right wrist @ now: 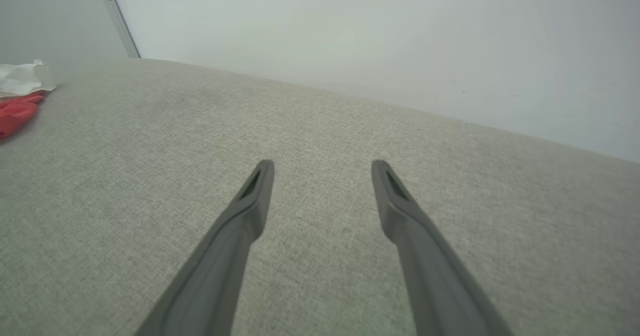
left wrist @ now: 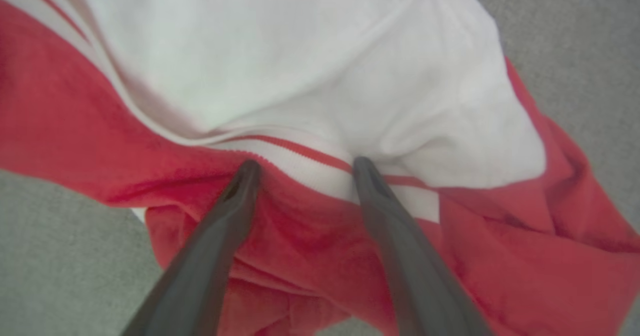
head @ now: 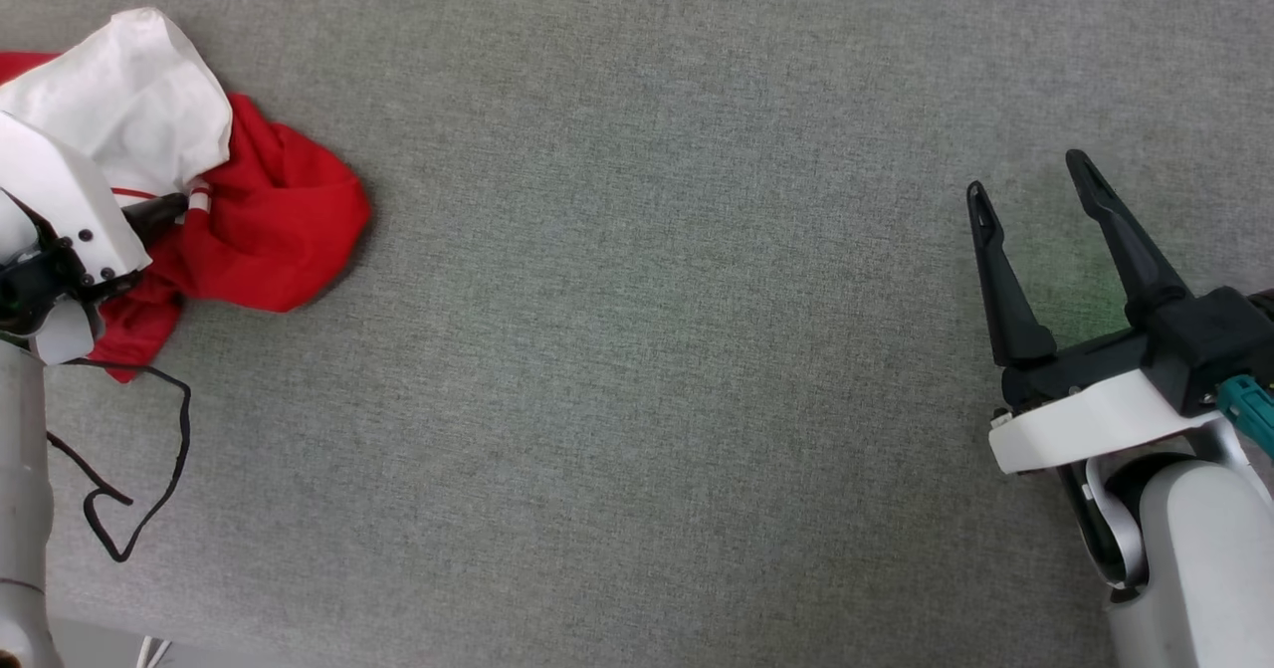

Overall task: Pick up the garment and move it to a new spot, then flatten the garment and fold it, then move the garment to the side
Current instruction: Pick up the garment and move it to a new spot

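Observation:
The garment point(head: 274, 215) lies crumpled at the far left of the grey table, red cloth with a white sleeve bunched on top. My left gripper point(head: 175, 208) is down on it, mostly hidden under its white wrist housing. In the left wrist view my left gripper point(left wrist: 305, 165) is open, its two fingertips pressing into the garment point(left wrist: 320, 75) on either side of the red-white striped trim point(left wrist: 310, 156). My right gripper point(head: 1027, 175) hovers open and empty at the far right. Its wrist view shows the right gripper point(right wrist: 322, 165) over bare cloth, and the garment point(right wrist: 17, 110) far off to the left.
A grey fabric table top point(head: 647, 349) spreads between the two arms. A thin black cable point(head: 149, 469) loops on it beside my left arm. The table's far edge meets a pale wall point(right wrist: 380, 40).

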Controlling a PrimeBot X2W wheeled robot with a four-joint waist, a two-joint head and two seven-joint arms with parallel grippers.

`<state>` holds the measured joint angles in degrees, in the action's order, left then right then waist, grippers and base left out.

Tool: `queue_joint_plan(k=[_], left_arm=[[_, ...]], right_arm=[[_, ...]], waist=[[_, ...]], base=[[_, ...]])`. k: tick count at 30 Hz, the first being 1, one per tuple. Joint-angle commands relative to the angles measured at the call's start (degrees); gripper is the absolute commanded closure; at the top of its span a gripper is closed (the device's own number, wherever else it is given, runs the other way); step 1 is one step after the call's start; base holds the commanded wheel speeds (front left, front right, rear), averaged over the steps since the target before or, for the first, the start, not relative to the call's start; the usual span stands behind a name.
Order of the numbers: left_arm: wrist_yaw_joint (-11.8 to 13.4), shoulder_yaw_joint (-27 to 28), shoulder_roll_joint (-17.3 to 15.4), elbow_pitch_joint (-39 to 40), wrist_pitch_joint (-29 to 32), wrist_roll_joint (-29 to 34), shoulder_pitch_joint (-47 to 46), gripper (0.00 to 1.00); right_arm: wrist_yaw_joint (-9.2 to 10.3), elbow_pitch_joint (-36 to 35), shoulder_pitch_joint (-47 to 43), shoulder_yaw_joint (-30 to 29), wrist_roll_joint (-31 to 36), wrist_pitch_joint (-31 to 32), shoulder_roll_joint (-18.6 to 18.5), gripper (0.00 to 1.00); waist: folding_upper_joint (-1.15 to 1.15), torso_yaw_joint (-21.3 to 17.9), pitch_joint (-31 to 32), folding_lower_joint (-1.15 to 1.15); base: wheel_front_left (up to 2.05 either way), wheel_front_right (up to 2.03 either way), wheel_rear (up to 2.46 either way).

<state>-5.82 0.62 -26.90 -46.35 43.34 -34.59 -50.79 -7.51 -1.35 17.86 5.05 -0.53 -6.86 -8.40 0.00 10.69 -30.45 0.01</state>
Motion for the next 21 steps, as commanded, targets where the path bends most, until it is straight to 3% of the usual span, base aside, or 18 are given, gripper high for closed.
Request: queue_joint_plan(k=[1, 2, 3, 9, 13, 21], left_arm=[[0.5, -1.0, 2.8, -3.0, 2.3, -0.3, 3.4, 0.62], [0.8, -0.9, 3.1, -2.9, 1.9, -0.4, 3.4, 0.95], [0.8, -0.5, 3.6, -2.9, 1.4, -1.0, 3.4, 1.00], [1.1, -1.7, 1.7, -1.6, -3.6, 1.6, 3.0, 1.00], [1.8, -2.9, -0.6, 0.6, -10.4, 5.0, 1.0, 1.00], [3.0, -6.3, -0.4, 3.8, -24.6, 11.0, -2.4, 1.00]], right_arm=[[0.04, 0.1, 1.1, 0.1, 0.0, -0.1, -0.4, 0.00], [0.04, 0.1, 1.1, 0.1, 0.0, 0.1, -0.5, 0.00], [0.04, 0.1, 1.1, 0.1, -0.1, 0.1, -0.6, 0.00], [0.04, 0.5, 0.0, -0.2, -0.4, 0.6, -1.3, 0.00], [0.04, 1.0, -2.1, -1.0, -0.5, 0.4, -0.7, 0.00], [0.04, 1.9, -6.4, -2.8, -0.9, 0.0, 1.5, 0.00]], waist=[[0.00, 0.1, 0.1, -0.01], [0.00, 0.1, 0.2, -0.01], [0.00, 0.3, 0.3, -0.01], [0.00, 0.9, 3.0, -0.01], [0.00, 1.6, 6.2, -0.01], [0.00, 2.0, 15.3, -0.01]], base=[[0.00, 0.00, 0.00], [0.00, 0.00, 0.00], [0.00, 0.00, 0.00], [0.00, 0.00, 0.00], [0.00, 0.00, 0.00], [0.00, 0.00, 0.00]])
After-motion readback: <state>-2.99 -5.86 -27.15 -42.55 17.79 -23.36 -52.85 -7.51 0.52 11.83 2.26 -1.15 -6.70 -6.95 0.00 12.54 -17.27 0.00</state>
